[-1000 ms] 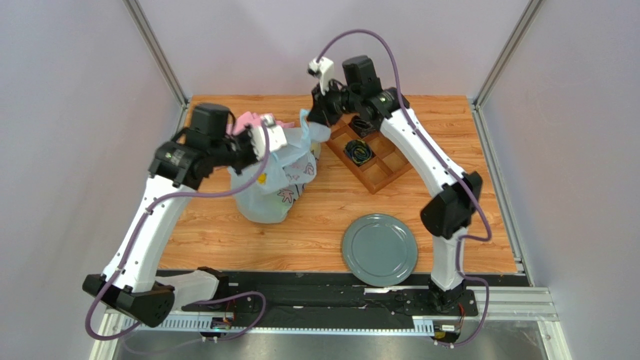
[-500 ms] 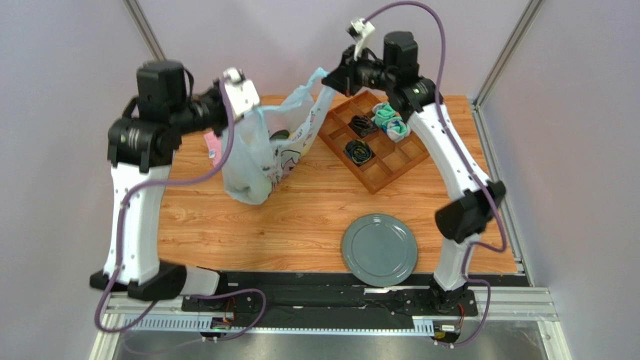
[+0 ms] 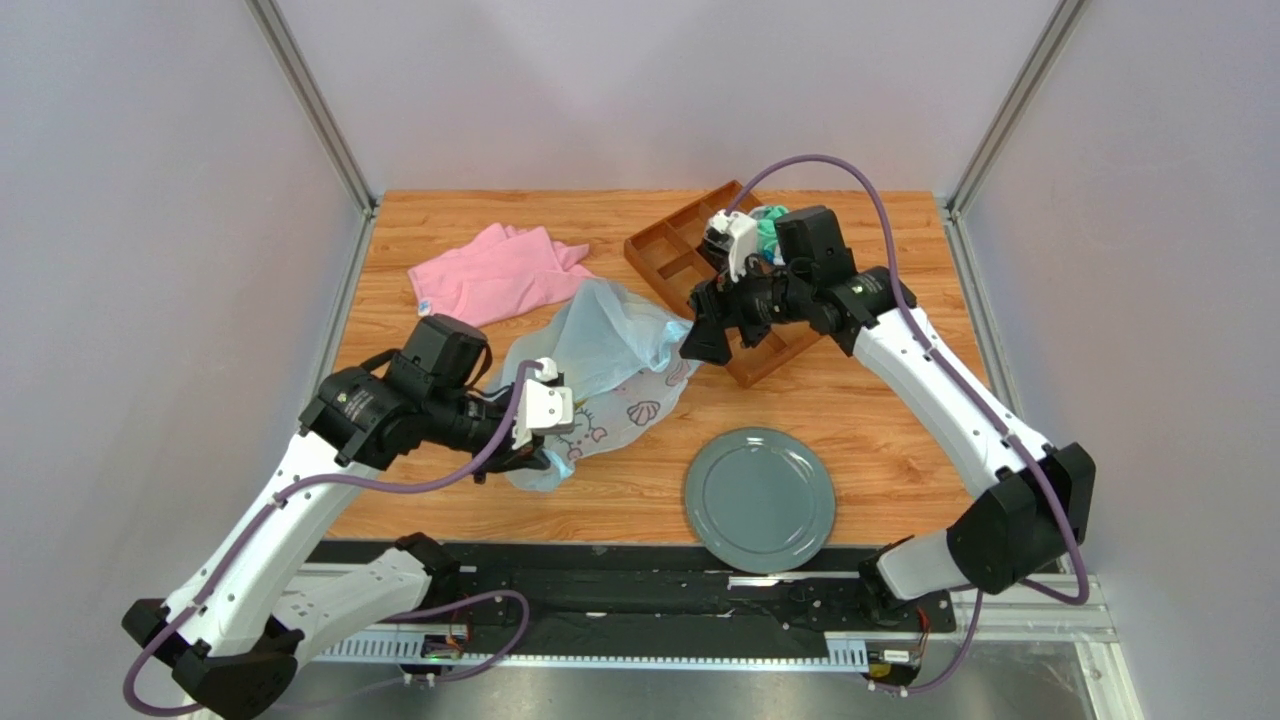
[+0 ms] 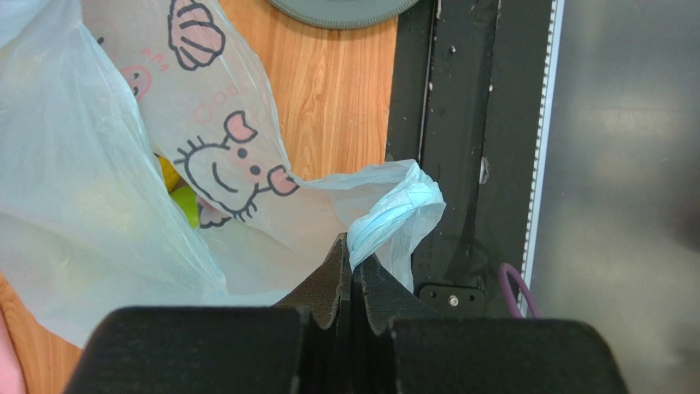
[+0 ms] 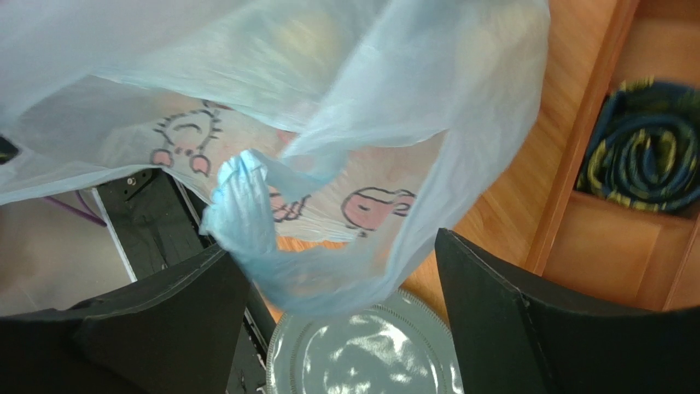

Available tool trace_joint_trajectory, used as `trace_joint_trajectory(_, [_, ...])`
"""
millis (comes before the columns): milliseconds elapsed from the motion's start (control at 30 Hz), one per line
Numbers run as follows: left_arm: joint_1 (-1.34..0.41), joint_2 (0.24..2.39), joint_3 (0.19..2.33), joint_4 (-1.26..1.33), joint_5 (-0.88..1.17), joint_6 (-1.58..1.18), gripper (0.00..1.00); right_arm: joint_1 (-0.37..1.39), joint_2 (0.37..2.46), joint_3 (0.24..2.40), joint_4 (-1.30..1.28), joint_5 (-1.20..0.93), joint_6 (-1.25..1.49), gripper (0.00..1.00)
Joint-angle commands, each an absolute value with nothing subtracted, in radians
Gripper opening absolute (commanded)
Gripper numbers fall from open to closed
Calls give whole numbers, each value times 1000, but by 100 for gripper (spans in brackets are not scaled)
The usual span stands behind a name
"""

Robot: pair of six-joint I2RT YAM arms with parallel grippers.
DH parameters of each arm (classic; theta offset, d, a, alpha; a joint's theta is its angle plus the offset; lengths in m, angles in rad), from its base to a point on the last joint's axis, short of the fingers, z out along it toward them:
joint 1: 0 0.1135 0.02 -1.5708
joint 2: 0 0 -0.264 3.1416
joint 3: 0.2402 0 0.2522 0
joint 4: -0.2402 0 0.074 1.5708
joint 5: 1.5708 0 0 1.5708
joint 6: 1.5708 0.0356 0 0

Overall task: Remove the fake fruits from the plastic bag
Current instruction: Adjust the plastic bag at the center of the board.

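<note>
Left wrist: cartoon-printed plastic bag (image 4: 99, 189)

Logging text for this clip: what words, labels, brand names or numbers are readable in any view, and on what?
No readable text in any view.
Plastic bag: drawings only, a smiling crab-like figure and shells; no letters.
Faint pink marks near the shells: too blurred to read.
Plate, tray, cloth: no print visible.
</note>
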State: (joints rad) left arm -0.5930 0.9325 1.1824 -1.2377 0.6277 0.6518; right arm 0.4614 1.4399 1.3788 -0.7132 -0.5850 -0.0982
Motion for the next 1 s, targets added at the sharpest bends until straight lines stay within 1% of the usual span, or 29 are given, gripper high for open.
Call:
trace_joint_trajectory(0, [-595, 913, 1190, -1152, 667, 560, 0, 614, 1280, 1476, -669, -608, -178, 84])
trace_joint_trajectory(33, [-595, 911, 1186, -1144, 672, 540, 0, 649, 1263, 1459, -646, -548, -189, 82])
trace_joint_trajectory(67, [-595, 902, 1178, -1137, 673, 532, 0, 684, 1246, 1407, -593, -504, -198, 78])
trace_joint_trajectory(100, [-595, 899, 1175, -1129, 672, 523, 0, 742, 1215, 1379, -551, -456, -204, 78])
trace_joint_trajectory(133, [-595, 897, 1177, -1127, 658, 511, 0, 759, 1206, 1350, -513, -378, -203, 78])
trace_joint_trajectory(167, [-594, 893, 1180, -1127, 650, 506, 0, 770, 1201, 1327, -456, -365, -196, 77])
trace_joint_trajectory(233, [-586, 887, 1190, -1132, 637, 509, 0, 788, 1210, 1328, -434, -353, -184, 75])
trace_joint_trajectory(300, [-580, 882, 1201, -1138, 632, 508, 0, 795, 1241, 1339, -436, -394, -172, 60])
trace_joint_trajectory(333, [-577, 879, 1203, -1138, 635, 503, 0, 798, 1291, 1345, -446, -461, -163, 53])
trace_joint_trajectory(367, [-571, 874, 1206, -1137, 640, 503, 0, 802, 1319, 1351, -452, -478, -150, 42])
trace_joint_trajectory(467, [-558, 867, 1204, -1144, 650, 499, 0, 807, 1420, 1338, -363, -472, -31, 30])
trace_joint_trajectory(533, [-552, 861, 1201, -1147, 652, 496, 0, 814, 1478, 1359, -327, -498, -6, 25])
trace_joint_trajectory(567, [-551, 861, 1201, -1147, 652, 492, 0, 821, 1536, 1373, -324, -502, 26, 19])
trace_joint_trajectory(667, [-537, 856, 1206, -1149, 655, 491, 0, 844, 1632, 1434, -340, -521, 54, 15])
trace_joint_trajectory(733, [-526, 848, 1204, -1149, 655, 488, 0, 862, 1673, 1457, -356, -525, 64, 14])
trace_joint_trajectory(967, [-476, 822, 1193, -1152, 684, 459, 0, 929, 1792, 1421, -238, -443, 187, 13])
